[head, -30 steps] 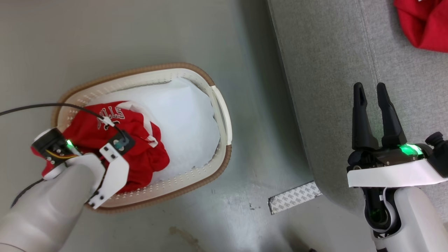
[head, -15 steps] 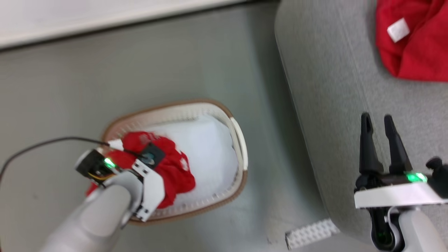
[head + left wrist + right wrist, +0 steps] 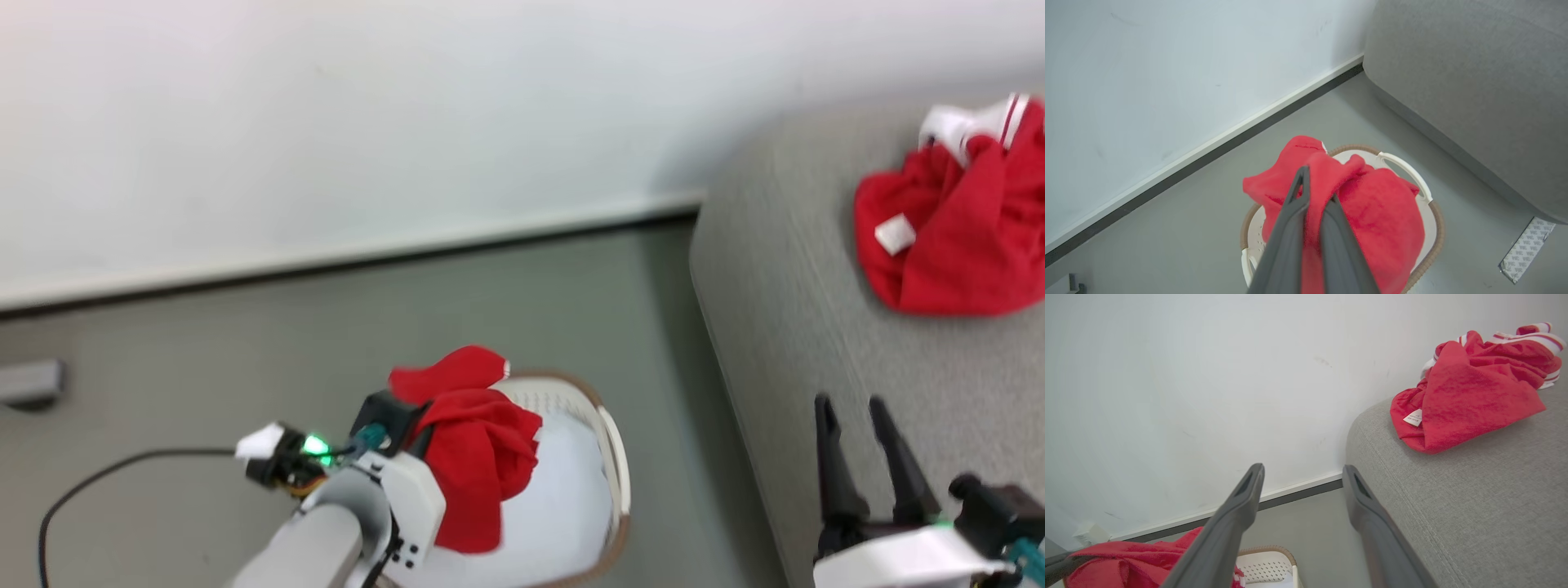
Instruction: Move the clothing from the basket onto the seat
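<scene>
a sparse indoor room, furnished like a corner of a home, is shown: a grey sofa point(image 3: 784, 327) with red clothing point(image 3: 947, 245) laid on it is set against a bare white wall point(image 3: 326, 122) with a dark skirting line point(image 3: 1208, 158), and a laundry basket point(image 3: 614, 469) is placed on a grey floor point(image 3: 204, 367).

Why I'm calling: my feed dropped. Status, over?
Left gripper shut on red garment, above basket. Right gripper open, empty, near sofa. No obstacle seen toward sofa.
</scene>
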Robot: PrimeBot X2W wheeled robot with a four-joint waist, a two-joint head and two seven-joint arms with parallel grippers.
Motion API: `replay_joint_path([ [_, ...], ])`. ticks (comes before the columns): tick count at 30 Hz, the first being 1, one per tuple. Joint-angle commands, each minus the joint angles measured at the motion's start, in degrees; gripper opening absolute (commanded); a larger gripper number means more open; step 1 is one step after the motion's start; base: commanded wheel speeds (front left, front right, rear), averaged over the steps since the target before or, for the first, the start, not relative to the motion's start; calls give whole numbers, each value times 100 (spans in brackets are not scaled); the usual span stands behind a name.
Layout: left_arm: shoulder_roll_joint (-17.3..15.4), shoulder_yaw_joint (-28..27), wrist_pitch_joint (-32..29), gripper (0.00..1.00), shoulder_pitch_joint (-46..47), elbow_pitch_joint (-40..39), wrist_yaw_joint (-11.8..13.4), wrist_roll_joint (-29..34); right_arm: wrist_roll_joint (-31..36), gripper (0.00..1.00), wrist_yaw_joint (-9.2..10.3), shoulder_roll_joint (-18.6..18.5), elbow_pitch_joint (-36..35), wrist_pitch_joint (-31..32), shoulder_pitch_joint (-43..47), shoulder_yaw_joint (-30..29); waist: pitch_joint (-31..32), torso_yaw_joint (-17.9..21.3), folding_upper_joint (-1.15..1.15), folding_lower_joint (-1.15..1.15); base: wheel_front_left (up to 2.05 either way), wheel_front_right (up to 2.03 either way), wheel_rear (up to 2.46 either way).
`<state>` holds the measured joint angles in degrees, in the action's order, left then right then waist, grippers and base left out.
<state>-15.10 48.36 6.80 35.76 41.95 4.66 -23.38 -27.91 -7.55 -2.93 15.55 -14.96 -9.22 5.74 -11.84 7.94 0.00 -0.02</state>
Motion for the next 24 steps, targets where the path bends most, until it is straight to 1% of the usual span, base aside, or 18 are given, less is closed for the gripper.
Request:
replay_joint_path([
  [1, 0, -102, 162, 0, -243, -114, 101, -182, 44, 100, 13, -73, 66, -16, 196, 31, 668, -311, 0, 2, 0, 0, 0],
  [8, -51, -567, 678, 0, -903, -843, 541, -533, 162, 100, 13, -191, 128, -16, 561, 199, 1235, -467, 0, 2, 0, 0, 0],
  [10, -107, -737, 763, 0, -1070, -1112, 734, -561, 238, 100, 13, -218, 112, -16, 627, 232, 1328, -507, 0, 2, 0, 0, 0],
  [14, -244, -1025, 834, 0, -1442, -1624, 1005, -527, 531, 100, 13, -315, 80, -16, 709, 325, 1499, -537, 0, 2, 0, 0, 0],
  [15, -244, -1025, 834, 0, -1442, -1624, 1005, -527, 531, 100, 13, -315, 80, -16, 709, 325, 1499, -537, 0, 2, 0, 0, 0],
  [16, -327, -1152, 836, 0, -1621, -1833, 1075, -517, 676, 100, 13, -327, 68, -16, 758, 338, 1580, -538, 0, 2, 0, 0, 0],
  [20, -506, -1398, 838, 0, -1957, -2232, 1140, -446, 940, 100, 13, -330, 46, -15, 832, 418, 1695, -522, 0, 2, 0, 0, 0],
  [24, -614, -1557, 839, 0, -2157, -2495, 1186, -390, 1006, 100, 13, -331, 26, -16, 844, 505, 1728, -511, 0, 2, 0, 0, 0],
])
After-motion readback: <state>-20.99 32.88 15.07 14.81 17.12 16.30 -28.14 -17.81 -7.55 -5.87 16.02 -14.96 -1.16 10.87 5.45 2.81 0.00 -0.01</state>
